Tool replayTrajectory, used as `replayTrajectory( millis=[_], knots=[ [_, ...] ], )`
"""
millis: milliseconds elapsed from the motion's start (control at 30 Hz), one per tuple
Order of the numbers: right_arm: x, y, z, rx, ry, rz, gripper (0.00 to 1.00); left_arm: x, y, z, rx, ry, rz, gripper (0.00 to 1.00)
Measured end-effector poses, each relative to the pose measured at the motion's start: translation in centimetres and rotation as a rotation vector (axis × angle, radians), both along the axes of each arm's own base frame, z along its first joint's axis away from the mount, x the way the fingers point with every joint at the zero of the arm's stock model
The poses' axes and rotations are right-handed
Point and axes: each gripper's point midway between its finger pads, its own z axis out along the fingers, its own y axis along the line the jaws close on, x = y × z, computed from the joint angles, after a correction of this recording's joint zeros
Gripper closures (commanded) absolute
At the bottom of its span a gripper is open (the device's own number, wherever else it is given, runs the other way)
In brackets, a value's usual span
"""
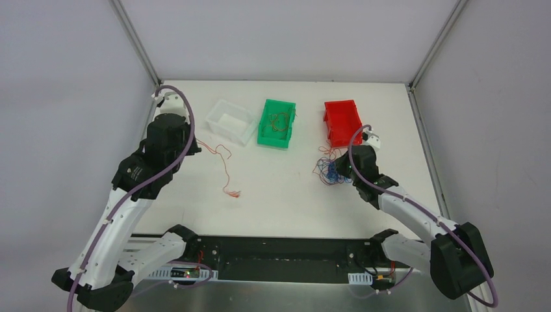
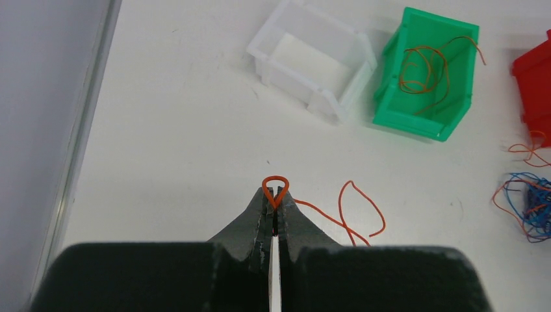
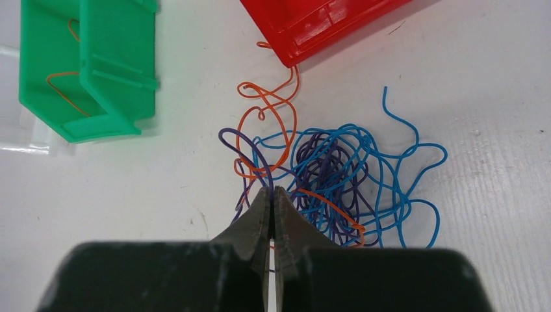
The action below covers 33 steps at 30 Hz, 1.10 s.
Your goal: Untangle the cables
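Left gripper, pressed together, pinches a loop of orange cable that trails over the worktop in front of the green bin, which holds more orange strands. Right of that bin, the right gripper sits closed against the blue-purple-orange tangle; whether it grips a strand cannot be told.

- Trailed as curly orange strand, looped end pinched in left gripper.
- Lay in blue, purple, orange tangle near red bin.
- Sat coiled, orange wire, inside green bin.
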Motion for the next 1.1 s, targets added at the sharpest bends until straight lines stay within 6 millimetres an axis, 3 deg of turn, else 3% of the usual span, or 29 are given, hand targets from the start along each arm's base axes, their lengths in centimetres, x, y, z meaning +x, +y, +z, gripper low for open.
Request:
replayTrajectory(
  millis=[67, 133, 200, 300, 433, 633, 1100],
  knots=[
    [0.0, 0.2, 0.2, 0.01, -0.008, 0.009, 0.98, 0.3, -0.7, 0.4, -0.016, 0.002, -0.029, 1.0],
    [-0.1, 0.3, 0.3, 0.017, -0.01, 0.016, 0.79, 0.6, -1.7, 1.3, -0.043, -0.003, -0.071, 1.0],
    [-0.3, 0.4, 0.3, 0.025, -0.012, 0.018, 0.54, 0.9, -3.0, 2.4, -0.08, -0.012, -0.125, 1.0],
    [-0.3, 0.4, 0.6, 0.04, -0.028, 0.017, 0.42, 1.7, -5.4, 3.8, -0.138, -0.015, -0.212, 1.0],
    [-0.5, 0.3, 0.9, 0.049, -0.046, 0.018, 0.4, 3.8, -8.2, 5.0, -0.186, -0.006, -0.287, 1.0],
    [-0.5, 0.3, 1.0, 0.055, -0.052, 0.017, 0.37, 9.0, -11.9, 5.6, -0.209, 0.026, -0.331, 1.0],
    [-0.7, 0.1, 1.7, 0.074, -0.081, 0.002, 0.37, 20.0, -18.4, 5.9, -0.273, 0.007, -0.352, 1.0]
  ],
)
